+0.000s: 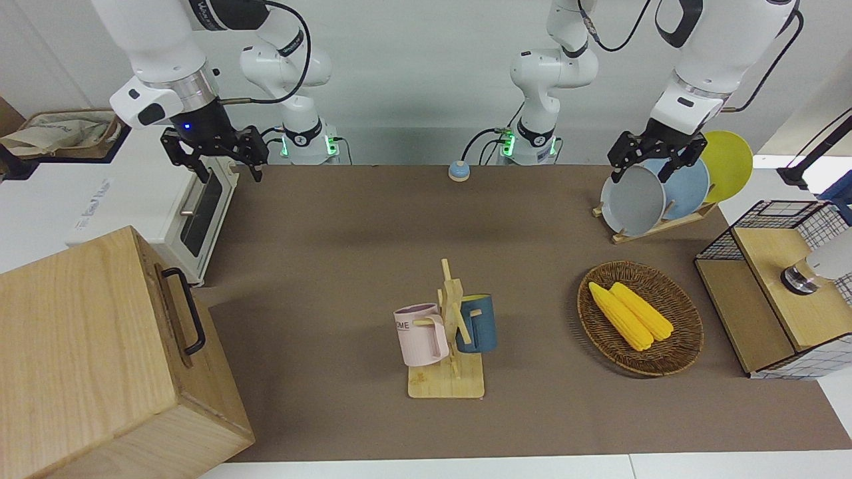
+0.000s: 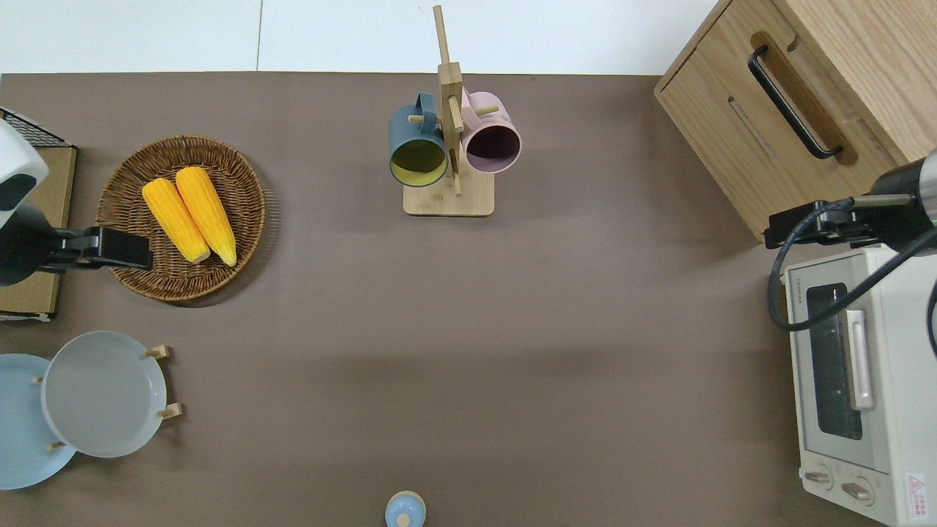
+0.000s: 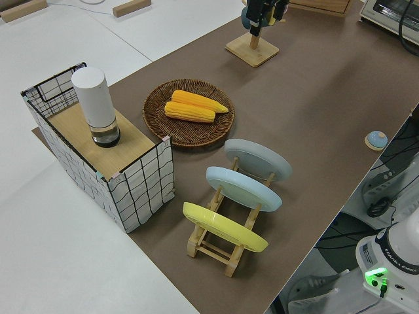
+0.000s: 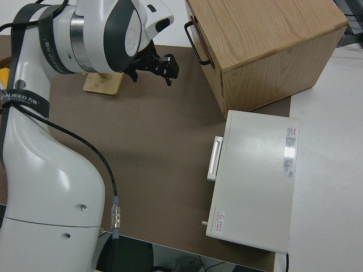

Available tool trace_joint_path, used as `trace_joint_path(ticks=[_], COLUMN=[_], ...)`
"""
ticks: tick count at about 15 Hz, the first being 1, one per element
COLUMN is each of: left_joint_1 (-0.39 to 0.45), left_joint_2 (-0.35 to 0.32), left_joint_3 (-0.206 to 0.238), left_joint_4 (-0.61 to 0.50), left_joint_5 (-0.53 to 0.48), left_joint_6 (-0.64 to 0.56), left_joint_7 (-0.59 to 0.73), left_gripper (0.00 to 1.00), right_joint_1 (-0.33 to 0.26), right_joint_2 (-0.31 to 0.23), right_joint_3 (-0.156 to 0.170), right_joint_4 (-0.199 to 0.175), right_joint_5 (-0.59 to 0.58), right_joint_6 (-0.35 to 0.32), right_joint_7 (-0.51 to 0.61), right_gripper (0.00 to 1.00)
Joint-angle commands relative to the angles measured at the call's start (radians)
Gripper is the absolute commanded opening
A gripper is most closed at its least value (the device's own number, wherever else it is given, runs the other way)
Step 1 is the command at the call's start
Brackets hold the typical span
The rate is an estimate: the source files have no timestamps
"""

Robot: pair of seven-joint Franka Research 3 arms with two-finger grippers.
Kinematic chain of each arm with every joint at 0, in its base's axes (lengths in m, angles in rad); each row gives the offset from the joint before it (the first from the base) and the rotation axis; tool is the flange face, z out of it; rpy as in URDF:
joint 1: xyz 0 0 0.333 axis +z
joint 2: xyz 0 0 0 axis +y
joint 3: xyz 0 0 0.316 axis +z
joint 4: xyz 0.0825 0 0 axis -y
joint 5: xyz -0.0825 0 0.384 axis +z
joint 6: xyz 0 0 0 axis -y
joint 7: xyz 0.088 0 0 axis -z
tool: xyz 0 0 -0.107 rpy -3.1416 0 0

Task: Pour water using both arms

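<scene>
Two grippers hang in the air with nothing in them, and no water shows in any view: no stream, and no filled vessel that I can recognise. The right gripper (image 1: 229, 169) has its fingers spread wide apart. In the overhead view it is over the bare brown mat, just beside the corner of the wooden box (image 1: 80, 346) and the toaster oven (image 1: 166, 213). The left gripper (image 1: 642, 166) also looks spread and holds nothing. From above it is over the rim of the wicker basket (image 1: 665, 368), on the side toward the left arm's end of the table.

The vessels for pouring are, I think, the pink mug (image 1: 421, 336) and the dark blue mug (image 1: 479, 324). Each hangs by its handle on a peg of the wooden mug rack (image 1: 447, 382), which stands far from the robots, near the middle of the table. The basket with two corn cobs (image 1: 629, 313) lies beside the rack, toward the left arm's end. The plate rack (image 3: 216, 245) with its grey, blue and yellow plates is nearer to the robots. A white cylindrical container (image 3: 96, 104) stands on the wire-sided shelf (image 3: 141, 183) at the left arm's end; what it contains I cannot tell.

My judgement is that the task is at its very start and nothing is grasped yet. The next move probably calls for each arm to reach toward the rack, one mug for each gripper. Each mug must be lifted off its peg without tipping the light rack or knocking the other mug.
</scene>
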Motion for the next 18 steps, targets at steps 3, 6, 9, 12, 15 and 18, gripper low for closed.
trace_joint_path(ticks=[3, 6, 9, 12, 15, 18], left_joint_1=[0.007, 0.014, 0.017, 0.017, 0.019, 0.017], left_joint_2=[-0.01, -0.01, -0.01, -0.01, -0.009, -0.004], left_joint_3=[0.002, 0.007, 0.021, 0.059, 0.113, 0.197], left_joint_4=[0.002, 0.002, 0.002, 0.002, 0.002, 0.002], left_joint_5=[-0.005, -0.005, -0.005, -0.005, -0.007, -0.008], left_joint_6=[-0.017, -0.017, -0.017, -0.017, -0.017, -0.01], left_joint_7=[0.015, 0.02, 0.032, 0.081, 0.172, 0.241], left_gripper=[1.0, 1.0, 1.0, 1.0, 1.0, 1.0], right_joint_1=[-0.01, -0.004, 0.001, 0.001, 0.012, 0.058], right_joint_2=[-0.004, -0.004, -0.005, -0.004, -0.002, 0.019], right_joint_3=[0.018, 0.021, 0.027, 0.029, 0.033, 0.036], right_joint_4=[0.003, 0.003, 0.003, 0.002, -0.009, -0.023], right_joint_5=[0.032, 0.032, 0.043, 0.044, 0.044, 0.044], right_joint_6=[-0.008, -0.005, 0.0, 0.0, 0.001, 0.012], right_joint_7=[-0.01, -0.015, -0.011, -0.015, -0.018, -0.012], right_gripper=[0.992, 0.992, 0.992, 0.992, 0.992, 0.992])
